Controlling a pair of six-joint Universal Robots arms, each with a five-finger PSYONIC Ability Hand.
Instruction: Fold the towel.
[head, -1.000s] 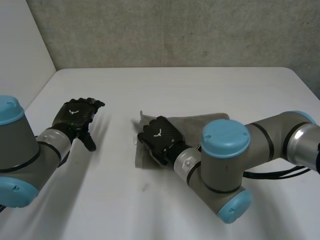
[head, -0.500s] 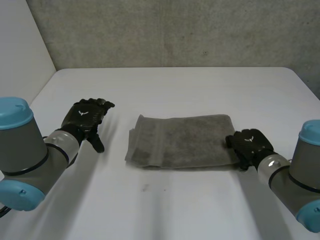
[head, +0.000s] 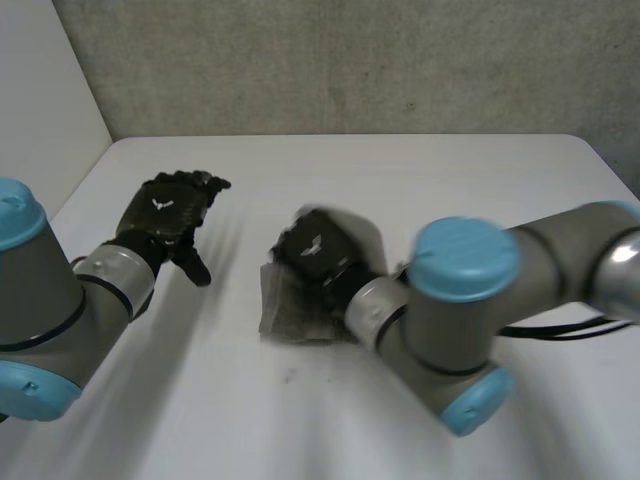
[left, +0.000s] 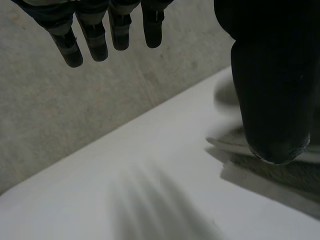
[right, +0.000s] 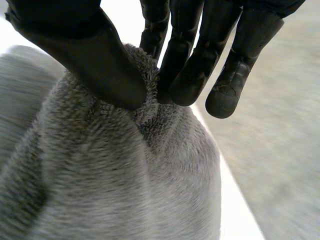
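The grey towel (head: 290, 312) lies bunched on the white table (head: 400, 165), with its right part lifted and carried over its left part. My right hand (head: 315, 255) is above the towel's left end. In the right wrist view its thumb (right: 100, 65) and fingers (right: 192, 65) pinch a fold of the towel (right: 125, 190). My left hand (head: 165, 215) hovers to the left of the towel, apart from it, fingers straight. In the left wrist view its fingers (left: 100, 30) and thumb (left: 272, 75) are spread, and the towel (left: 290, 175) lies past the thumb.
A grey wall (head: 350, 60) runs behind the table's far edge. A white panel (head: 40, 90) stands at the left. My right arm (head: 465, 300) reaches across the table's middle, over where the towel lay flat.
My right hand went from the towel's right edge across to its left end, closing on the cloth and dragging that edge over. The towel is now bunched. My left hand rose and shifted a little.
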